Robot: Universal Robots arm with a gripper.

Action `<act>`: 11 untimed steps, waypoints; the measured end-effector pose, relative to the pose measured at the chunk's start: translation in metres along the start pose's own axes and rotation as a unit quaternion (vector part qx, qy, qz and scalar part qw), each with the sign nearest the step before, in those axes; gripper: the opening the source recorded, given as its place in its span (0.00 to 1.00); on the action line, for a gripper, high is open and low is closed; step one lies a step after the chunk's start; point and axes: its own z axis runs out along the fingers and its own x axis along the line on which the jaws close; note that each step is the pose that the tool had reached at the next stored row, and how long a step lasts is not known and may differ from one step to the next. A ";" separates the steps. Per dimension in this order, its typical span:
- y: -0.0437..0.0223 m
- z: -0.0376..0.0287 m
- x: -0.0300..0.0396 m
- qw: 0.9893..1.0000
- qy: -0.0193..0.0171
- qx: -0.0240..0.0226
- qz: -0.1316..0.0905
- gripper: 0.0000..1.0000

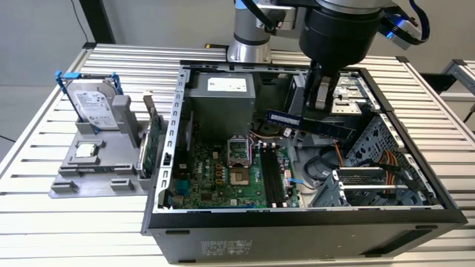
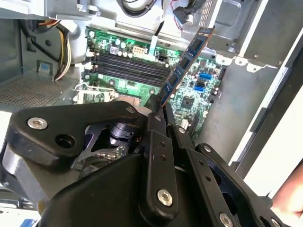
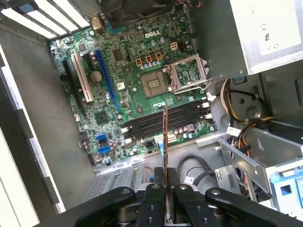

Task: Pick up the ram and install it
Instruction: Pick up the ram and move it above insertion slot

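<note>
The ram (image 1: 310, 123) is a long bluish-dark stick hanging level above the inside of the open computer case (image 1: 297, 214). My gripper (image 1: 319, 108) reaches down from above and is shut on it near its middle. In both wrist views the ram (image 2: 185, 61) (image 3: 165, 142) sticks out from between the black fingers (image 2: 156, 124) (image 3: 154, 196) of my gripper (image 2: 160, 106) (image 3: 166, 182). Below it lies the green motherboard (image 1: 215, 183) (image 3: 137, 101). Its black memory slots (image 1: 273, 175) (image 2: 128, 66) (image 3: 182, 117) are bare, and the stick hangs well above them, touching nothing.
A silver power supply (image 1: 220, 97) fills the case's back, with cables (image 1: 371, 161) and a drive cage (image 1: 364, 186) on the exterior view's right. Outside, a grey fixture (image 1: 97, 181) holds a hard drive (image 1: 97, 108) and a green card (image 1: 152, 142). A hand (image 2: 289, 198) shows at one edge.
</note>
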 end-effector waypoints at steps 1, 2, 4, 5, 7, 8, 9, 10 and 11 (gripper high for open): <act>0.0000 0.0000 0.0000 1.000 0.000 0.000 0.004 0.00; 0.0000 0.0001 -0.0001 1.000 0.000 0.000 0.008 0.00; 0.0001 0.0002 -0.0001 1.000 0.001 0.000 0.015 0.00; 0.0001 0.0002 -0.0001 1.000 0.001 0.000 0.018 0.00; 0.0001 0.0003 -0.0001 1.000 0.001 0.000 0.025 0.00; 0.0001 0.0004 -0.0001 1.000 0.002 0.000 0.028 0.00; 0.0001 0.0004 -0.0001 1.000 0.002 0.000 0.031 0.00; 0.0001 0.0004 -0.0001 0.999 0.002 0.000 0.034 0.00; 0.0001 0.0005 -0.0001 0.999 0.002 0.000 0.037 0.00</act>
